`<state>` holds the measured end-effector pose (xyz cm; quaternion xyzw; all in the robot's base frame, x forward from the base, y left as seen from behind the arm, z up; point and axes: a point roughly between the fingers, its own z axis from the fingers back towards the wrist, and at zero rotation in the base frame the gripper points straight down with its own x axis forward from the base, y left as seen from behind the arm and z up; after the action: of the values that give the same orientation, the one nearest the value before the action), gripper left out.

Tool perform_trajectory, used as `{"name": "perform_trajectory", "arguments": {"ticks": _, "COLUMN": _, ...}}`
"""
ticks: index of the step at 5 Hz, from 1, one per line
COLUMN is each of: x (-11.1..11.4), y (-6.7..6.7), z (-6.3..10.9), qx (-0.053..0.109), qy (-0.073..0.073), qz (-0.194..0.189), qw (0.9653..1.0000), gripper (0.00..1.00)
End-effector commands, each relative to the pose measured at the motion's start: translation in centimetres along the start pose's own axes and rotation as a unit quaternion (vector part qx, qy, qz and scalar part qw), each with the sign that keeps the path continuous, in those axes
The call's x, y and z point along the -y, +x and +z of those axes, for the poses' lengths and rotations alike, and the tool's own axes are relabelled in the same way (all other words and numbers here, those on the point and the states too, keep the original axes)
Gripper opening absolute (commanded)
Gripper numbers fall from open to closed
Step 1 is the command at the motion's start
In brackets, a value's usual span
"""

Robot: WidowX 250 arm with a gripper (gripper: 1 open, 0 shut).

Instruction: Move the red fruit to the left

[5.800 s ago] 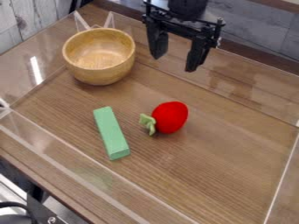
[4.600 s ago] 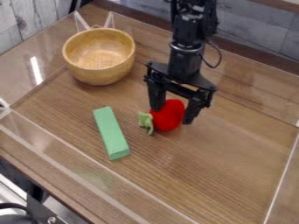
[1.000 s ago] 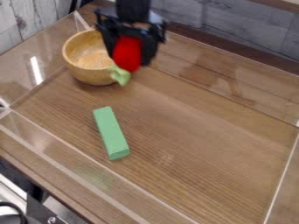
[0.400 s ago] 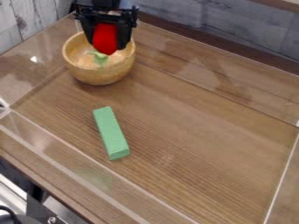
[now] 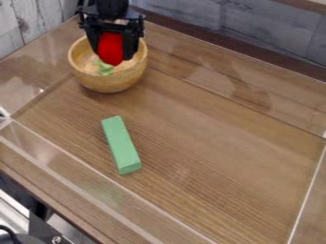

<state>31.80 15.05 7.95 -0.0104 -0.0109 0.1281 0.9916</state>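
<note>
Hand (image 5: 112, 48) sits over the bowl (image 5: 91, 81), fingers (image 5: 90, 45) down either side of the fruit (image 5: 113, 47) and clamped on it. Fruit is red, matte, held upright between the two dark fingers, with its green leafy end (image 5: 105, 66) hanging at the bottom, just inside the bowl's rim line. Cannot tell whether the leaf touches the bowl's inner surface or hangs just above it.

Bowl is wooden, round, directly under the hand, resting on the bench (image 5: 216, 133). Fruit is much smaller than the bowl and sits toward the bowl's middle as seen from this camera.

Green block (image 5: 121, 144) lies flat on the bench, well below the hand in the frame and slightly to its right in the picture, long axis running roughly front to back with a slight tilt. Block is well apart from both bowl and hand.

Bench has a wood-grain top with a clear raised wall (image 5: 26, 129) around its edges. Arm body above the hand is cut off by the top of the frame, so only the fingers and lower mount show.
</note>
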Motion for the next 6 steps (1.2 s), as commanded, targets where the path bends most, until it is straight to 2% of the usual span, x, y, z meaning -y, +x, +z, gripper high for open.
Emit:
{"name": "perform_trajectory", "arguments": {"ticks": 1, "x": -1.9, "y": 1.0, "z": 1.4, "qx": 0.032, "qy": 0.007, "qz": 0.019, "qw": 0.9993, "gripper": 0.00}}
{"name": "perform_trajectory", "arguments": {"ticks": 2, "x": -3.0, "y": 1.3, "z": 1.2, "qx": 0.033, "qy": 0.006, "qz": 0.035, "qw": 0.9988, "gripper": 0.00}}
{"name": "perform_trajectory", "arguments": {"ticks": 4, "x": -3.5, "y": 2.8, "z": 1.4, "qx": 0.036, "qy": -0.001, "qz": -0.036, "qw": 0.9987, "gripper": 0.00}}
{"name": "perform_trajectory", "arguments": {"ticks": 6, "x": -1.9, "y": 1.6, "z": 0.7, "qx": 0.035, "qy": -0.008, "qz": -0.066, "qw": 0.9972, "gripper": 0.00}}
